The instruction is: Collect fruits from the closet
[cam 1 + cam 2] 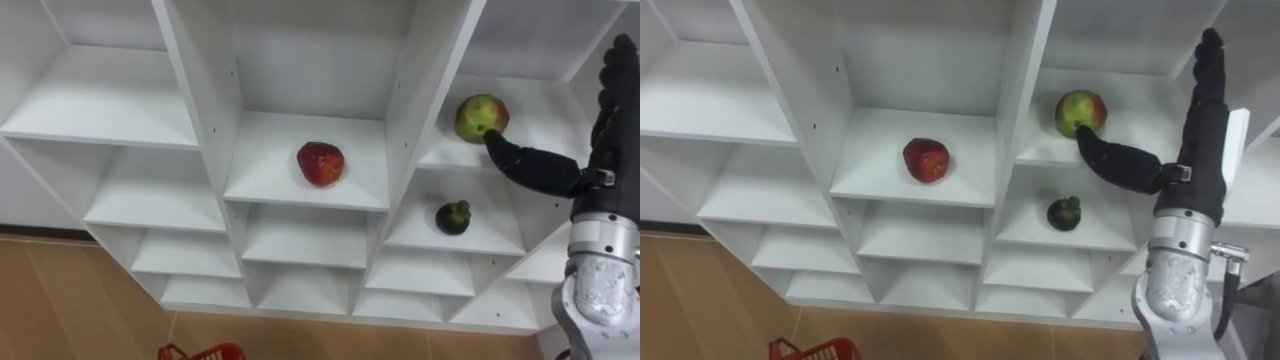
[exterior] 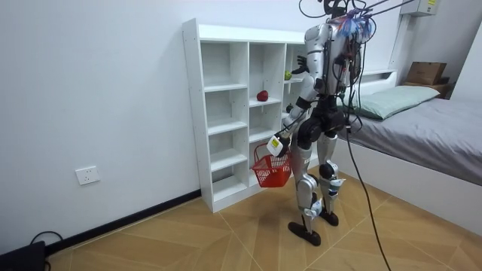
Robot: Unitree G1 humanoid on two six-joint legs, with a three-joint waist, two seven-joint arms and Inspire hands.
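Your right hand (image 1: 1188, 168) holds its fingers (image 1: 1206, 90) straight and raised, clasping nothing. Only the thumb reaches sideways, its tip in front of the green-red apple (image 1: 1080, 110) on its shelf in the closet (image 1: 1025, 90). Expect the apple to be firm, smooth and fairly heavy, likely to roll if nudged. Wrap it at its widest part, thumb opposite fingers. 1 compartment below the thumb sits a small dark fruit (image 1: 1064, 213). Past the thumb, across the divider, lies a red fruit (image 1: 926, 160). Farthest from the fingers, the red basket (image 2: 271, 169) hangs at your left hand (image 2: 276, 144).
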